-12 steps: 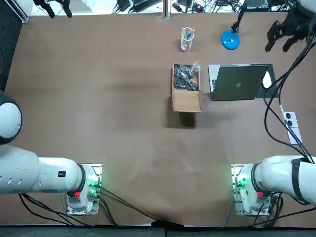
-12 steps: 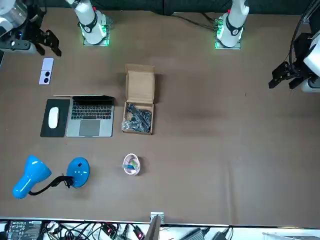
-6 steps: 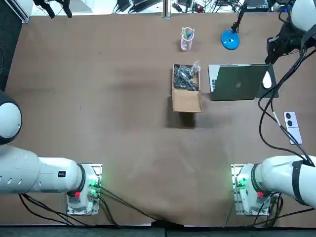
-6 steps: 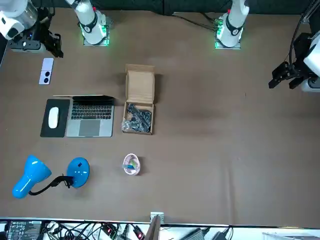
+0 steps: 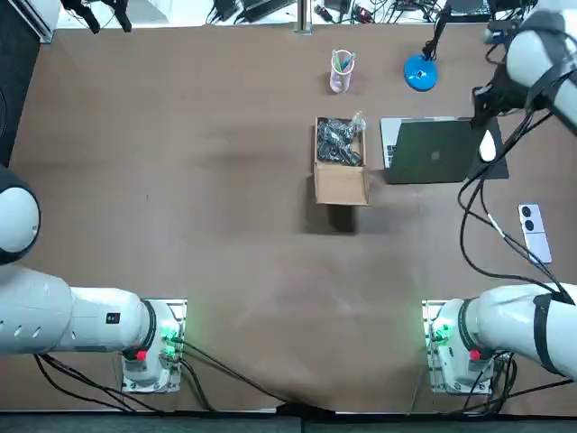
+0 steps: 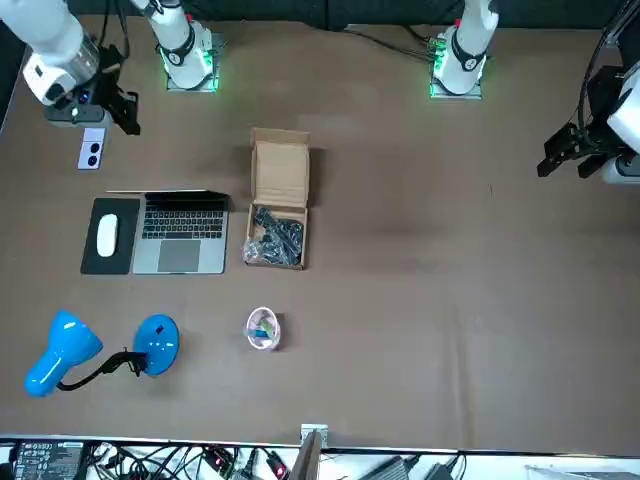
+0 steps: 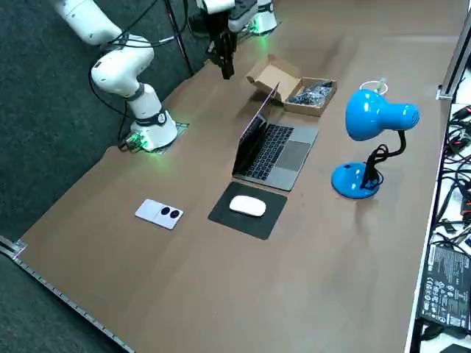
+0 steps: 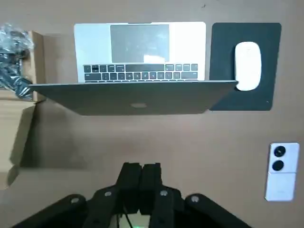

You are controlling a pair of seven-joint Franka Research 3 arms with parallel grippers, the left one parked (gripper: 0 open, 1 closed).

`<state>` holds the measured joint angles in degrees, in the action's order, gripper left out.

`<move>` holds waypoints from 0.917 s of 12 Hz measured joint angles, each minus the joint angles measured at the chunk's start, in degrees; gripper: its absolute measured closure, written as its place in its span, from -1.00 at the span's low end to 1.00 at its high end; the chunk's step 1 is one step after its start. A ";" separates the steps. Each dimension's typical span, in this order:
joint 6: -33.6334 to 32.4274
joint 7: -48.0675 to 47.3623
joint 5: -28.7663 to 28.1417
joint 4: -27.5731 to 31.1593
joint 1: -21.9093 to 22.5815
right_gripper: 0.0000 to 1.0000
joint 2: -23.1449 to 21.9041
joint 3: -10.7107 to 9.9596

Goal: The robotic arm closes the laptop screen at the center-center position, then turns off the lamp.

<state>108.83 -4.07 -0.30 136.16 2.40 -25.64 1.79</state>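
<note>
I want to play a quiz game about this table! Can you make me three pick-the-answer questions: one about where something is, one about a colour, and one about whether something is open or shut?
1. Where is the mouse?
A) on the black pad beside the laptop
B) on the floor
C) on a chair

2. What colour is the lamp?
A) red
B) blue
C) green

3. How is the laptop?
A) shut flat
B) open, screen up
C) upside down

Answers:
1 A: the white mouse lies on the pad next to the keyboard.
2 B: its shade and base are both blue.
3 B: the keys show, and the right gripper, fingers shut, hangs behind the screen without touching it.
</note>
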 joint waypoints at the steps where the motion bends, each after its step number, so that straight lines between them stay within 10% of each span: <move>1: 2.43 -0.02 0.00 1.97 0.02 0.96 0.14 0.00; 11: 19.06 -0.40 0.00 8.90 0.03 0.96 9.02 -0.01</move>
<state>127.90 -4.46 -0.31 145.07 2.42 -16.62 1.78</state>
